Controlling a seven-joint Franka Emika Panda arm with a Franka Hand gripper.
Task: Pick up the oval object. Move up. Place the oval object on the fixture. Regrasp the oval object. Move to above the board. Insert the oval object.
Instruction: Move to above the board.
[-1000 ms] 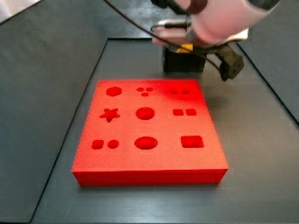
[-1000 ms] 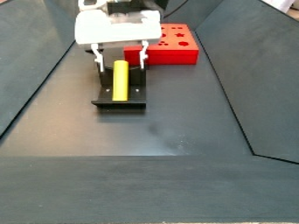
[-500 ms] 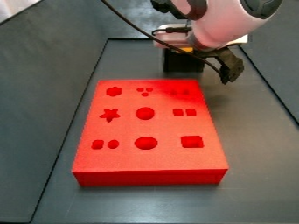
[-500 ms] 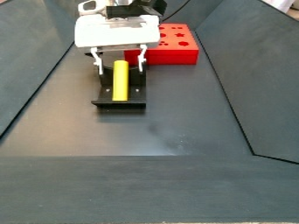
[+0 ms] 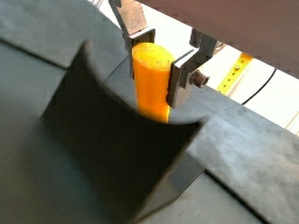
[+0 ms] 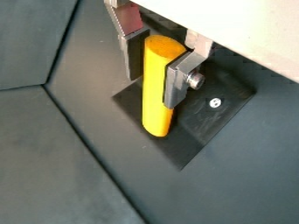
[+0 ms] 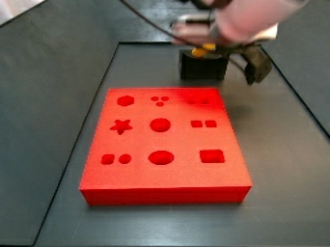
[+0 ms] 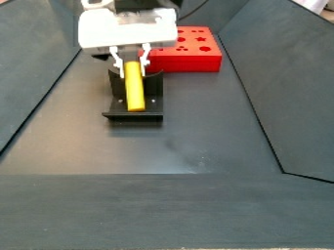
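Note:
The oval object (image 8: 132, 88) is a yellow-orange peg lying in the notch of the fixture (image 8: 133, 109), a dark block on a base plate. My gripper (image 8: 131, 65) hangs over the peg's far end, its fingers pressed against both sides of the peg. Both wrist views show the peg (image 5: 151, 83) (image 6: 156, 105) between the silver fingers (image 5: 184, 72) (image 6: 177, 80), with the gripper (image 5: 156, 68) (image 6: 153, 83) shut on it. The red board (image 7: 161, 140) with shaped holes lies just in front of the fixture (image 7: 199, 66); the gripper (image 7: 222, 56) stands over that block.
The floor is dark grey with raised sloping side walls (image 8: 39, 88). The board (image 8: 193, 49) sits right behind the fixture in a side view. A black cable (image 7: 142, 19) runs from the arm above the board's far edge.
The fingers stood wide apart on either side of the peg before. They have now closed in onto it. The peg still lies in the fixture.

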